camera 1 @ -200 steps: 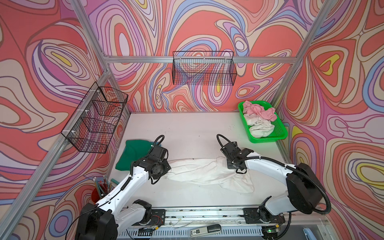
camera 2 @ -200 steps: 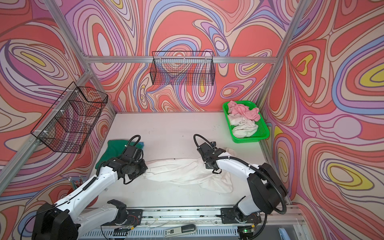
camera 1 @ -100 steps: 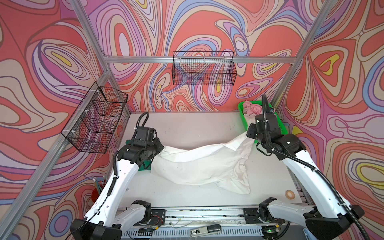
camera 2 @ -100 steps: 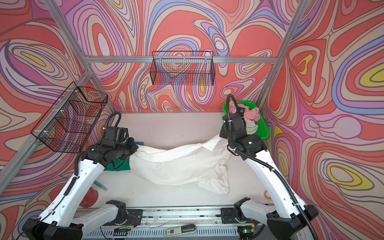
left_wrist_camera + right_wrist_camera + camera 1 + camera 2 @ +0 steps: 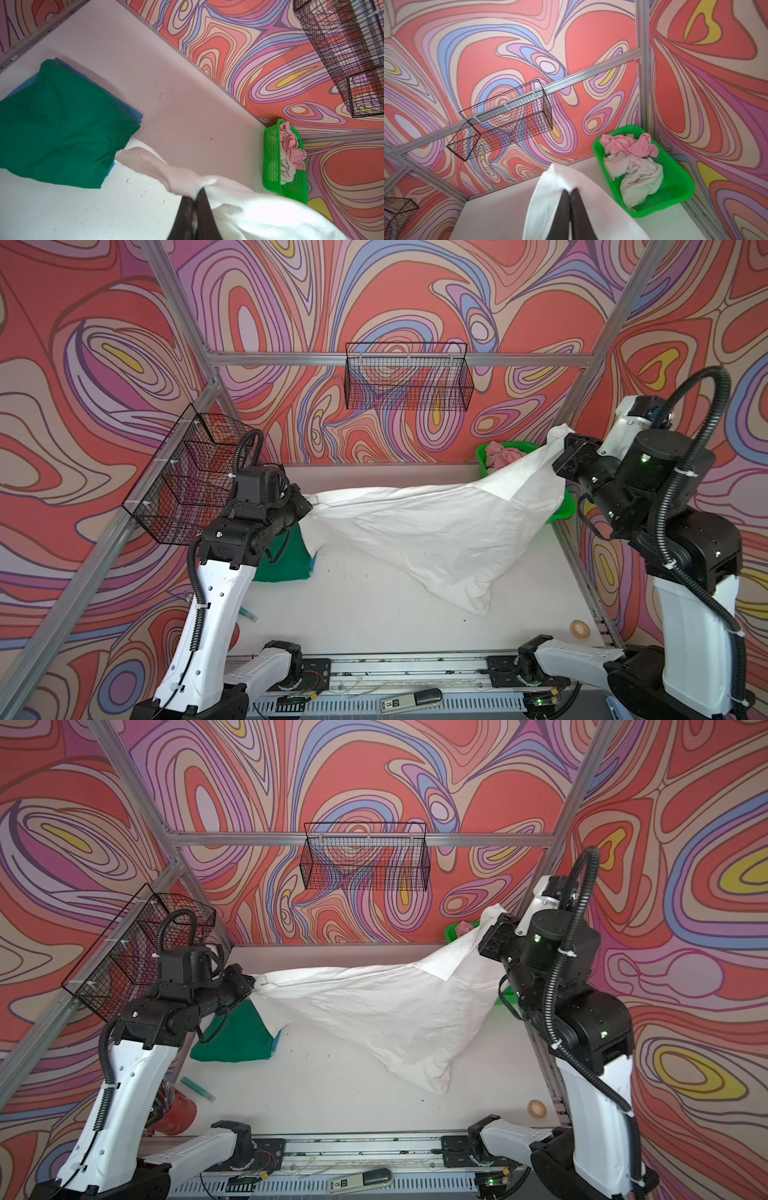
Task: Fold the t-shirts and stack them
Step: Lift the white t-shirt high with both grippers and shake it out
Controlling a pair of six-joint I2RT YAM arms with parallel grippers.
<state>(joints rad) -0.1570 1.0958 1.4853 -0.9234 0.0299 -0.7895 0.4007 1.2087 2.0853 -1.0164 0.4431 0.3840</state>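
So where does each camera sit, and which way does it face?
Top views: high over the near edge, looking down on the table; both arms show, holding up the white shirt.
Left wrist: on the left arm, looking past the shut left gripper at the green shirt.
Right wrist: on the right arm, looking past the shut right gripper at the basket.
Shared: all show the white shirt and the basket.

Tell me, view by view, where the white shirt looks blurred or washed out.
Left wrist view: the white shirt is smeared and blown out near the lens, while the green shirt is sharp. Right wrist view: it is soft, the basket crisp. In both top views: evenly lit, creases clear.
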